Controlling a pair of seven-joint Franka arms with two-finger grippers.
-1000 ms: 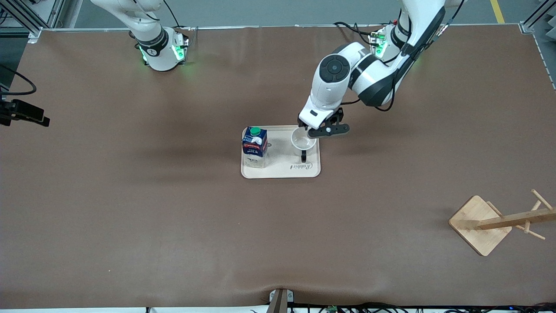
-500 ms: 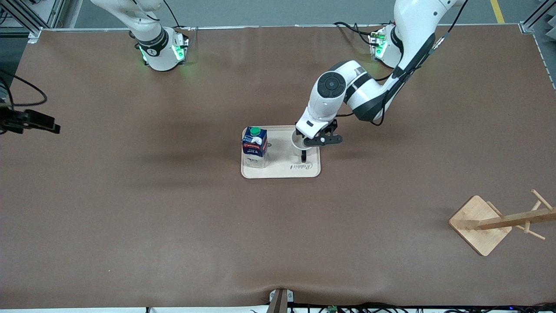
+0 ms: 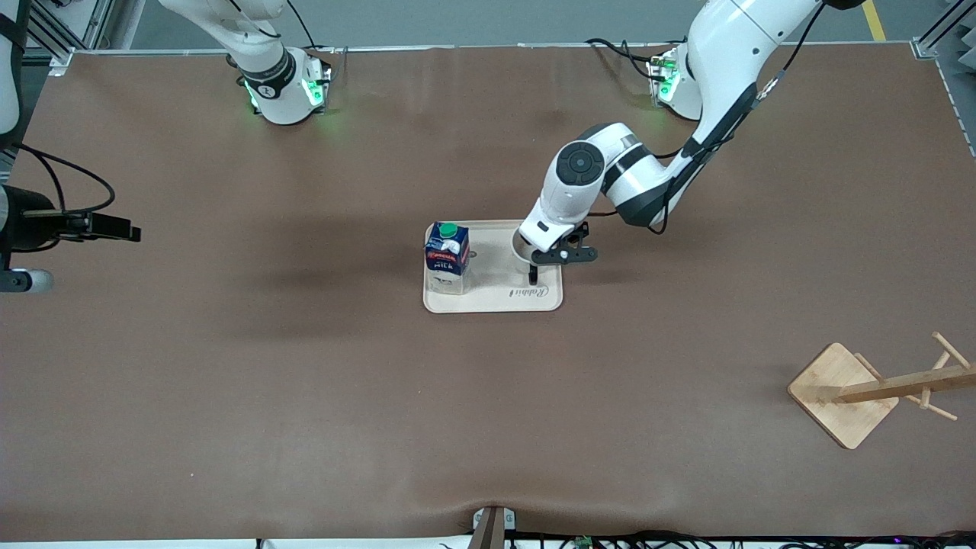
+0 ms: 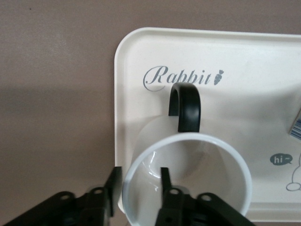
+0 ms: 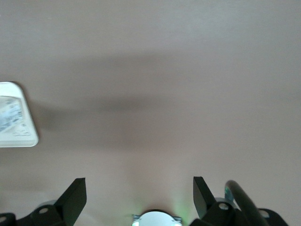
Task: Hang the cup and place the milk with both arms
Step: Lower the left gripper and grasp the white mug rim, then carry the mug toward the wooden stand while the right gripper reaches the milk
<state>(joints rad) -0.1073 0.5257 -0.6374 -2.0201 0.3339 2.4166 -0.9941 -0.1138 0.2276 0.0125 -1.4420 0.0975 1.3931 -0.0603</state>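
The white cup [image 3: 522, 253] stands upright on the pale tray [image 3: 496, 301], its black handle [image 3: 533, 273] pointing toward the front camera. My left gripper [image 3: 534, 258] is low over it and closing. In the left wrist view its fingertips [image 4: 113, 181] straddle the cup's wall [image 4: 235, 162], one outside and one inside, with a gap left at the inner one. The handle [image 4: 186, 106] points away from the left gripper [image 4: 139, 181]. The blue and white milk [image 3: 447, 255] with a green cap stands on the tray beside the cup. My right gripper [image 5: 140, 188] is open and empty above bare table at the right arm's end [image 3: 114, 227].
A wooden cup rack [image 3: 846, 393] with pegs stands near the table's corner at the left arm's end, nearer to the front camera. The tray's "Rabbit" print [image 4: 181, 77] lies just past the handle. A tray corner [image 5: 28, 139] shows in the right wrist view.
My left gripper has come down over the cup until its fingers straddle the rim. My right arm's hand has moved inward from the table's edge.
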